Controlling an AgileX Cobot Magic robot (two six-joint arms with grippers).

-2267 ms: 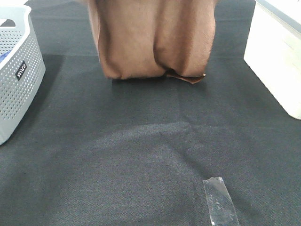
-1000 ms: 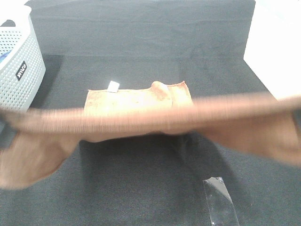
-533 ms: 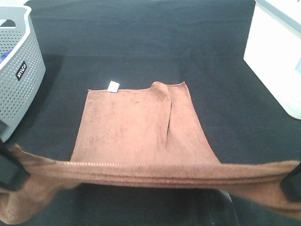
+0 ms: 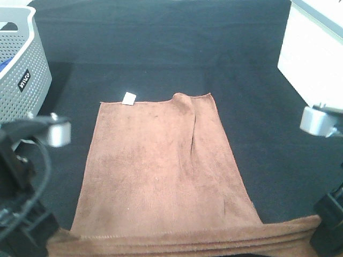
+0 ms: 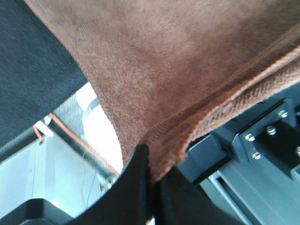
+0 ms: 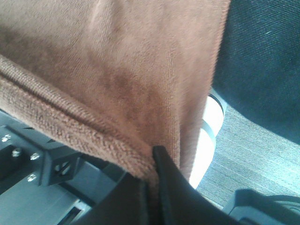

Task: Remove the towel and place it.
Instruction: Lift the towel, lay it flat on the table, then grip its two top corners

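The brown towel (image 4: 155,166) lies spread flat on the black table cloth, with a small white tag (image 4: 129,97) at its far left corner and a raised fold near the far right corner. Its near hem hangs lifted along the table's front edge. My left gripper (image 5: 150,171) is shut on the hem at the near left corner (image 4: 53,245). My right gripper (image 6: 151,171) is shut on the hem at the near right corner (image 4: 311,230). In both wrist views the towel (image 5: 178,61) (image 6: 117,61) fills most of the frame.
A grey perforated basket (image 4: 21,75) stands at the far left. A white box (image 4: 313,59) stands at the far right. My left arm (image 4: 27,176) and right arm (image 4: 321,120) rise at the near corners.
The towel, earlier hanging bunched at the back, has been swung out and drawn toward the front edge. It now lies flat, and both arms have come down to the near corners.
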